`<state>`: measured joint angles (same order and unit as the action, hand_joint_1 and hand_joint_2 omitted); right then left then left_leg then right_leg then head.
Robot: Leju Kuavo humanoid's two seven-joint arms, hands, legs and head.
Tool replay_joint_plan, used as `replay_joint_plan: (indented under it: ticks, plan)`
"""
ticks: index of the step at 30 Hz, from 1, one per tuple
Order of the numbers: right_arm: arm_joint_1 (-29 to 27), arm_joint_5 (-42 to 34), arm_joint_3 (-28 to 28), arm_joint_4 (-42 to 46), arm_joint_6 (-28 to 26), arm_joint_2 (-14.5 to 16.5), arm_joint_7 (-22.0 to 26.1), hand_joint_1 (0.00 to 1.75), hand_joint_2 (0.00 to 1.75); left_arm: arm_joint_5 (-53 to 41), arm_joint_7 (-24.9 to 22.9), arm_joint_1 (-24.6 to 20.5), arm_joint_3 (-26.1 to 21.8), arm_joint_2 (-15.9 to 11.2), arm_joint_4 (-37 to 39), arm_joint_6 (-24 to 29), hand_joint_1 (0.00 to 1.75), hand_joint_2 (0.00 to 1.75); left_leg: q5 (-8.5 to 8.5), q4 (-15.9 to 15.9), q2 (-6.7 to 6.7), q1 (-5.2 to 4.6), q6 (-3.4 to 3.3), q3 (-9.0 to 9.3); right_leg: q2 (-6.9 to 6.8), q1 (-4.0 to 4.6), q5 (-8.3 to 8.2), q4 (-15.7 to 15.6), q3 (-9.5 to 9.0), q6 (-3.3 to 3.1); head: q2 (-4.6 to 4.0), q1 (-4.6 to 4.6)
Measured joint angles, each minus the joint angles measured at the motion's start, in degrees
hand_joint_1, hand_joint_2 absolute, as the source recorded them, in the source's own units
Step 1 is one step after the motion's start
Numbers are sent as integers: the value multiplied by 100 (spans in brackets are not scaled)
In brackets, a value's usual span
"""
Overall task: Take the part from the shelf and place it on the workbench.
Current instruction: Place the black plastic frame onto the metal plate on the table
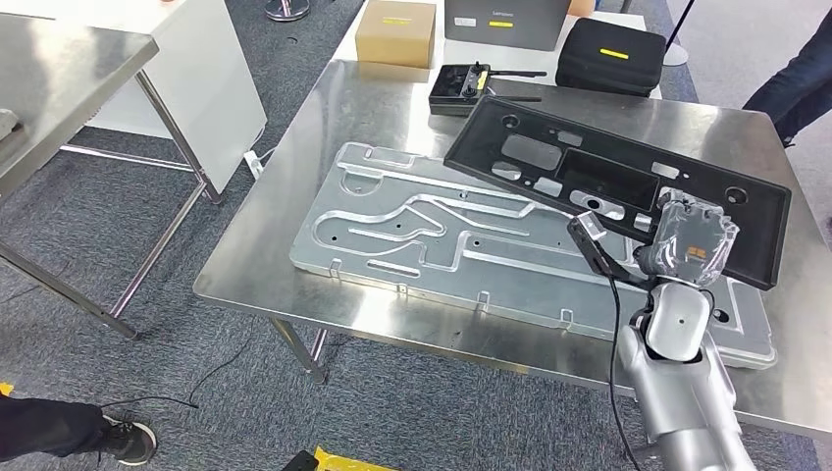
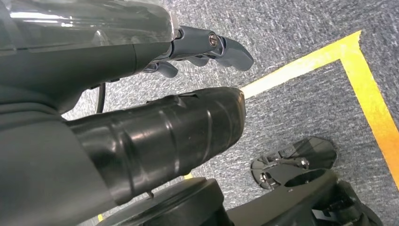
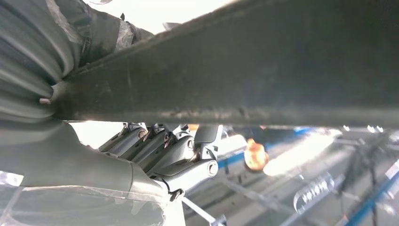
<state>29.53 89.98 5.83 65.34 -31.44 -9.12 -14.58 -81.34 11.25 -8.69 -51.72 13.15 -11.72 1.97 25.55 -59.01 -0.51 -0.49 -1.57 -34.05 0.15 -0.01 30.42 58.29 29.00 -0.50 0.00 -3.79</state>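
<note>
Fingers (image 3: 188, 155) of the right hand (image 1: 692, 240) pinch the black panel (image 1: 549, 162) above the tabletop (image 1: 285, 245), carried over but, I'd say, not yet released.

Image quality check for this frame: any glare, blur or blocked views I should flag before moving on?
Head view: sharp, evenly lit, soft ceiling glare on the steel workbench; the black part reads clearly. Left wrist view: the left hand looms close with glossy highlights, the carpet beyond in focus. Right wrist view: the part's dark underside blocks much of the frame, bright blown-out patches behind the right hand, background blurred.
</note>
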Motion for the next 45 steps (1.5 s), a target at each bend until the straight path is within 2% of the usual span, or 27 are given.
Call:
replay_joint_plan:
  ticks: [4,8,21,22,25,26,27,31,45]
  plan:
    - [298,1,113,-742,-44,-86,-160,173,175,2,-13,-32,62,10,0,-23,0,0,-1,-1,-1,0,-1,1,-1,0,0,0,-1,0,0,-1]
    - [338,1,194,-1208,-79,-103,-161,173,175,25,-28,-35,85,13,0,-9,0,0,-1,-3,-1,0,-1,0,-2,-1,0,0,0,0,0,0]
    - [241,-75,273,-1618,45,-103,77,171,175,127,19,-23,91,13,0,-6,0,0,0,-2,-1,0,-1,-1,-2,1,0,1,3,0,0,0]
    - [215,-83,274,-1618,44,-103,94,164,175,138,21,-22,91,13,0,-3,0,0,0,-2,-1,0,-1,-1,-2,1,0,1,3,0,0,0]
    - [166,-108,276,-1618,43,-103,128,39,175,156,22,-21,91,13,0,4,0,0,0,-2,-1,0,-1,-1,-1,0,0,0,3,0,0,0]
    - [155,-127,276,-1614,39,-103,147,3,175,161,22,-21,91,13,0,6,0,0,0,-2,-1,0,-1,-1,-1,0,0,0,2,0,0,0]
    - [141,-151,276,-1606,32,-103,168,0,175,167,22,-21,91,13,0,8,0,0,0,-2,-1,0,-1,-1,-1,0,0,0,2,0,0,-1]
    - [7,-284,276,-1343,-151,-102,299,0,0,226,22,-12,92,12,0,45,0,0,0,-2,0,0,-1,-1,-1,0,0,0,2,0,0,-1]
    - [-1025,-250,274,1065,-323,-255,592,0,0,469,116,98,91,6,-1,169,0,0,1,-1,-1,1,-1,0,-1,1,1,0,3,1,0,1]
